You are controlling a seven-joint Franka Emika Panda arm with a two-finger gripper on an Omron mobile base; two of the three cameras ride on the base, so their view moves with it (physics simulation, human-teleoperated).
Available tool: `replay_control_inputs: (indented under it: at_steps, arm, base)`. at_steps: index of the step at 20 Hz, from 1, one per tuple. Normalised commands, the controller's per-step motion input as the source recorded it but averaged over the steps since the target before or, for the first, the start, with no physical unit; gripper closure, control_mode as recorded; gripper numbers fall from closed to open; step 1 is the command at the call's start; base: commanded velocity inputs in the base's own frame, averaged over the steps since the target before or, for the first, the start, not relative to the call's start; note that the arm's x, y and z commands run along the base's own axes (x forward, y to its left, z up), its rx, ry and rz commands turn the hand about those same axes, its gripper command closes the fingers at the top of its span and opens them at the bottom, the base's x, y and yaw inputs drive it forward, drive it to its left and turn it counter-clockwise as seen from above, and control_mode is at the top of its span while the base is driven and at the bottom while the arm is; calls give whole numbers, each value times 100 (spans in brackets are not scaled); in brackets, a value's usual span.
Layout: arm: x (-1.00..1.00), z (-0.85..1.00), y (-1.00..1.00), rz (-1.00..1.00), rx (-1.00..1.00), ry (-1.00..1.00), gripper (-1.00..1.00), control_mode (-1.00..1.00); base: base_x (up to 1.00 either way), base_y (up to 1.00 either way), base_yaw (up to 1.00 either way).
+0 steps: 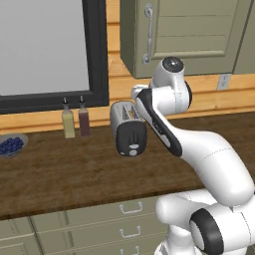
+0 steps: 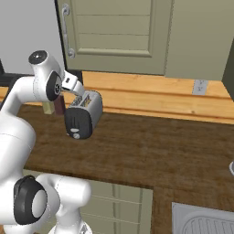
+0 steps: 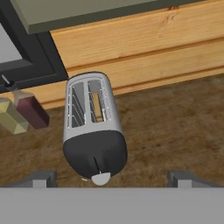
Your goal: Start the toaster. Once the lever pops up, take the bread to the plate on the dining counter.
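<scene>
I can read no text, brand, number or sign in any view. The toaster's black end panel carries only a lever slot and a pale knob, unlabelled. The two bottles at left centre of the left base view show no legible labels, and the wall outlet is unmarked.

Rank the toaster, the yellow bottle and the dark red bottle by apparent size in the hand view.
1. Toaster: by far the largest.
2 and 3. Dark red bottle and yellow bottle: they look alike, and the yellow one is cut by the frame edge, so I won't rank them.
</scene>
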Motion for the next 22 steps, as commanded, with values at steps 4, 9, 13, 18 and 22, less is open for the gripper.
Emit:
replay_control_inputs:
  at_steps: [4, 9, 13, 18, 22]
  arm:
    - [0, 0, 0, 0, 0, 0, -100, -100]
    - [0, 0, 0, 0, 0, 0, -100, -100]
    - [0, 0, 0, 0, 0, 0, -100, -100]
    - [0, 0, 0, 0, 0, 0, -100, -100]
    - [0, 0, 0, 0, 0, 0, -100, -100]
  base:
    - [0, 0, 0]
    - [0, 0, 0]
    - [0, 0, 0]
    - [0, 0, 0]
    - [0, 0, 0]
